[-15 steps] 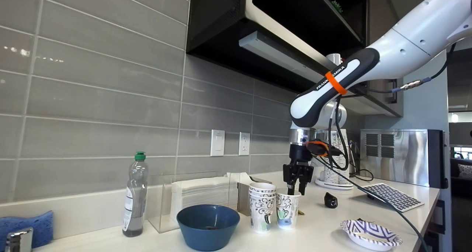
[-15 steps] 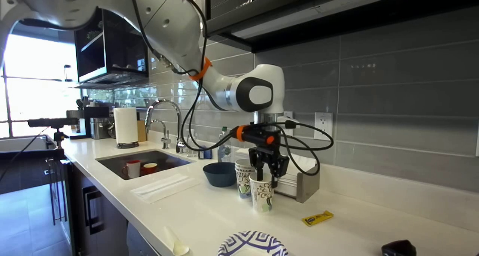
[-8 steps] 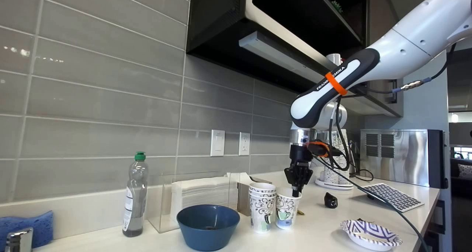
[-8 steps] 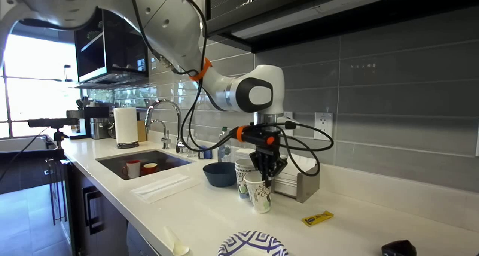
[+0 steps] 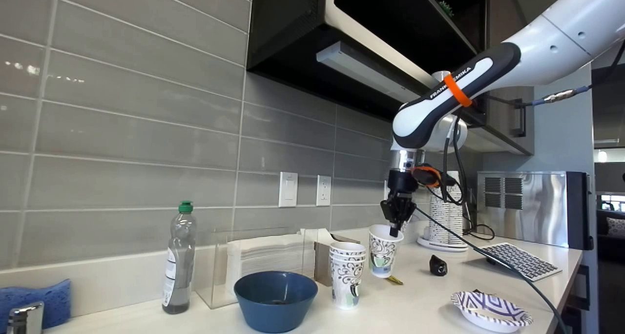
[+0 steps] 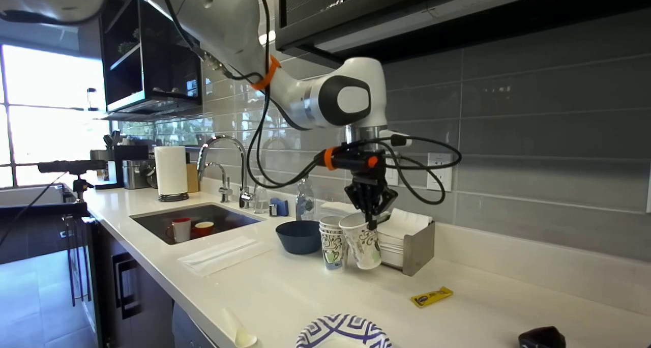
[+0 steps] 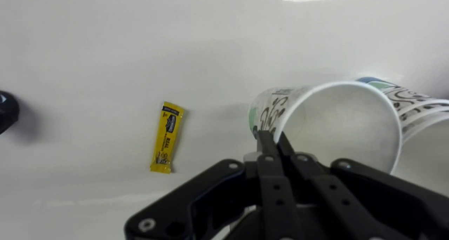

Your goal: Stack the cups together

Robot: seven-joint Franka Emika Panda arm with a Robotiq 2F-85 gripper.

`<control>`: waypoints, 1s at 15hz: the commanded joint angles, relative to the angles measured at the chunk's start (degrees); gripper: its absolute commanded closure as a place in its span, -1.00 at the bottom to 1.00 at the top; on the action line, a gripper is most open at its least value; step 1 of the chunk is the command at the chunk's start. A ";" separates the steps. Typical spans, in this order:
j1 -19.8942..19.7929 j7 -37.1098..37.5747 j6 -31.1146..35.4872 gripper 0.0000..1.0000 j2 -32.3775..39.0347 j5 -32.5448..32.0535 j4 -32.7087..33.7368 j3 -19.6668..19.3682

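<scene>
A white paper cup with printed swirls (image 5: 382, 258) hangs slightly tilted above the counter. My gripper (image 7: 276, 141) is shut on its rim, with one finger inside the cup and the other outside. In an exterior view the same cup (image 6: 363, 246) is lifted clear of the surface. Close beside it, a stack of nested cups (image 5: 347, 281) stands upright on the counter, their rims layered at the top. The wrist view shows the stack (image 7: 407, 96) at the right edge, partly covered by the held cup.
A blue bowl (image 5: 276, 300) sits beside the stack, with a green-capped bottle (image 5: 178, 270) farther along. Behind the cups is a napkin holder (image 6: 419, 249). A yellow packet (image 7: 166, 138), a patterned paper plate (image 5: 490, 312) and a black object (image 5: 438, 265) lie on the counter.
My gripper has shut from an open stance onto the cup's rim. The cup has tilted and then risen off the counter with the arm. The stack has stayed put.
</scene>
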 commanded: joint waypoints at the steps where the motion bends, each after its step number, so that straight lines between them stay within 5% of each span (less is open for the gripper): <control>1: 0.00 -0.35 -3.35 0.98 -5.65 -1.99 0.41 -0.12; 15: 3.62 -5.13 -11.17 0.98 -9.97 8.20 5.66 1.59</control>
